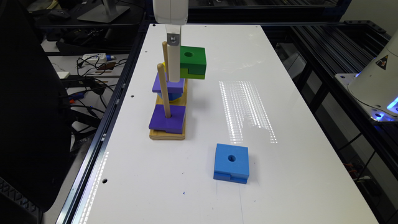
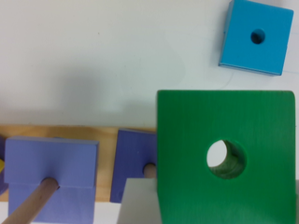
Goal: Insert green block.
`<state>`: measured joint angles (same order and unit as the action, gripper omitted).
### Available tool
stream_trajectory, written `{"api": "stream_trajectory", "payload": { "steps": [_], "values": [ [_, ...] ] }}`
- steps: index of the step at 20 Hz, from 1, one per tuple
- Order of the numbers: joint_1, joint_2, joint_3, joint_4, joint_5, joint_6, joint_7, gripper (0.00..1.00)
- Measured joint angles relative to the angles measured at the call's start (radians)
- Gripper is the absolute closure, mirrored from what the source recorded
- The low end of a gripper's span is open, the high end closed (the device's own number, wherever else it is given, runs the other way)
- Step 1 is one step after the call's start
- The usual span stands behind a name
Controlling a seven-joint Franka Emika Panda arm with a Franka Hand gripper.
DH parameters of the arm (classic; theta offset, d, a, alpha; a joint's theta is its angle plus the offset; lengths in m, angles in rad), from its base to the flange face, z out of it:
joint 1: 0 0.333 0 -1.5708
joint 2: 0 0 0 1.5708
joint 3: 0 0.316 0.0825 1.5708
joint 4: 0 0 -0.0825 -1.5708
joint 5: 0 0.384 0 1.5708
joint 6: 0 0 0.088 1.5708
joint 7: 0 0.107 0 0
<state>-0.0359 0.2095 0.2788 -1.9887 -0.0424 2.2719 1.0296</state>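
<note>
The green block [image 1: 192, 62] hangs in the air, dark green on top with a round hole and a lime lower layer. My gripper [image 1: 179, 73] is shut on it, one white finger [image 1: 174, 67] pressed on its side toward the pegs. It sits just to the exterior view's right of the far wooden peg [image 1: 165, 57], over the near end of the wooden base [image 1: 168, 134]. In the wrist view the green block [image 2: 229, 158] is close up, with a pale finger [image 2: 140, 203] against its edge. White table shows through its hole.
A near peg [image 1: 164, 90] carries a purple block [image 1: 168, 119]. A second purple block [image 1: 169, 84] sits farther along the base on blue pieces. A blue block [image 1: 231, 163] [image 2: 256, 37] lies loose on the white table [image 1: 279, 93]. Cables and clutter lie beyond the exterior view's left edge.
</note>
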Motion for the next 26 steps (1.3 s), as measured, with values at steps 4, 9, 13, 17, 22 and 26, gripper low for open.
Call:
{"api": "stream_trajectory", "payload": {
  "steps": [4,9,13,17,22,26],
  "values": [
    [0.0,-0.014,0.0,0.0,0.0009,-0.009,0.0,1.0],
    [0.0,-0.016,0.0,0.0,0.0009,-0.009,0.0,1.0],
    [-0.004,-0.015,-0.001,0.003,0.0009,-0.006,0.0,1.0],
    [-0.006,-0.014,-0.001,0.006,0.0009,-0.004,-0.001,1.0],
    [-0.008,-0.011,-0.001,0.011,0.0009,-0.001,-0.002,1.0],
    [-0.01,0.008,-0.001,0.035,-0.0001,-0.001,-0.004,1.0]
  ]
}}
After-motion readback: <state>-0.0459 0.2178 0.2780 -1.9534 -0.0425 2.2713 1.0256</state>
